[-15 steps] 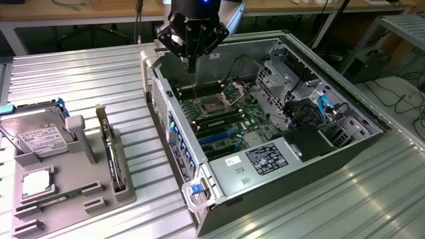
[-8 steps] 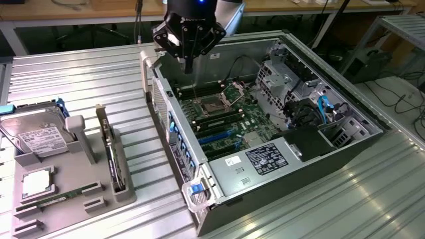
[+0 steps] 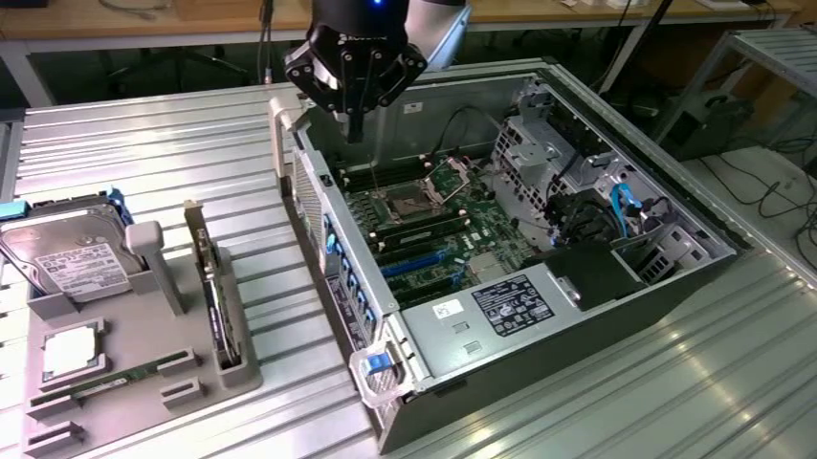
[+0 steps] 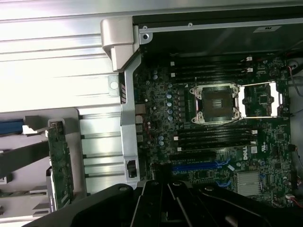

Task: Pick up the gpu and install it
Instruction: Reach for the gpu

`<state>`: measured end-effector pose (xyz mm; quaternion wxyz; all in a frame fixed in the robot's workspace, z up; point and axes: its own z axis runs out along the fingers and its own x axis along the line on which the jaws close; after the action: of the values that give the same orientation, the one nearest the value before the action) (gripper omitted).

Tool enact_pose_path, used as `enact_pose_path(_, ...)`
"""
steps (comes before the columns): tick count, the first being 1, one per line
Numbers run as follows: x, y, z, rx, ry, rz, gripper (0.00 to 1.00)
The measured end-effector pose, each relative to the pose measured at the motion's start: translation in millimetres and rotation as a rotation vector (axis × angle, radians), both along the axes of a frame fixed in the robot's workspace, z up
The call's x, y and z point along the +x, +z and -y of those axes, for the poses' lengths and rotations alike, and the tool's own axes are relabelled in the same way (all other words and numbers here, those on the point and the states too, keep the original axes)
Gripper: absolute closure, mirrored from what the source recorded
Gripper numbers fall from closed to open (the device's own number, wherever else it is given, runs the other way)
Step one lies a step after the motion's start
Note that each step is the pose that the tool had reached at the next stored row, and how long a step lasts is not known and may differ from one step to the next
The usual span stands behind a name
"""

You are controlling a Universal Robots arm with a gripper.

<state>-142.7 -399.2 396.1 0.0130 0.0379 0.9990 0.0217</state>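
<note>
Above the open case, exterior view: the gripper point(image 3: 355, 126) hangs tip-down over the computer case point(image 3: 664, 287), near its rear wall and over the end of the board where the memory slots sit.
Gripper state: the fingertips are pressed together and nothing is caught between them.
Gpu: the gpu point(image 3: 214, 306) stands on its long edge in a slot of the grey fixture point(image 3: 121, 411) at the exterior view's left. It is well apart from the gripper and not yet installed.
Fixture, other parts: a hard drive point(image 3: 77, 263) with a white label leans at the far end. A processor chip point(image 3: 71, 349) lies flat, and a narrow green memory stick point(image 3: 115, 381) sits just beside it.
Case: it lies on its side on the ribbed metal table point(image 3: 153, 153), open upward, with the motherboard point(image 3: 434, 229) exposed.
Wrist view, gpu: the gpu point(image 4: 61, 165) shows as a thin green board on edge in the fixture point(image 4: 47, 113), with a strip of table between it and the case's rear wall point(image 4: 128, 109).
Wrist view, motherboard: the processor socket point(image 4: 215, 105) has its frame swung open, and a blue expansion slot point(image 4: 199, 166) runs near the gripper.
Wrist view, gripper: the gripper point(image 4: 166, 189) shows as dark metal over the board's blue-slot end.
</note>
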Motion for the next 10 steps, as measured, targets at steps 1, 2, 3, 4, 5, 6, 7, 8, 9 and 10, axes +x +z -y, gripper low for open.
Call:
enact_pose_path(1,-0.5,0.0,0.0,0.0000,0.000,0.0000,0.89)
enact_pose_path(2,-0.9,0.0,0.0,0.0000,0.000,-0.0001,0.89)
enact_pose_path(3,-1.5,0.0,0.0,0.0000,0.000,0.0000,0.89)
enact_pose_path(4,-2.0,0.0,0.0,0.0000,0.000,0.0000,0.89)
enact_pose_path(5,-2.4,0.0,0.0,0.0000,0.000,0.0000,0.89)
enact_pose_path(6,-3.1,0.0,0.0,0.0000,0.000,0.0000,0.89)
enact_pose_path(7,-3.7,0.0,0.0,0.0000,0.000,0.0000,0.89)
enact_pose_path(8,-4.2,0.0,0.0,0.0001,0.000,0.0000,0.89)
enact_pose_path(9,-4.9,0.0,0.0,0.0000,0.000,-0.0001,0.89)
enact_pose_path(10,-5.4,0.0,0.0,0.0000,0.000,-0.0001,0.89)
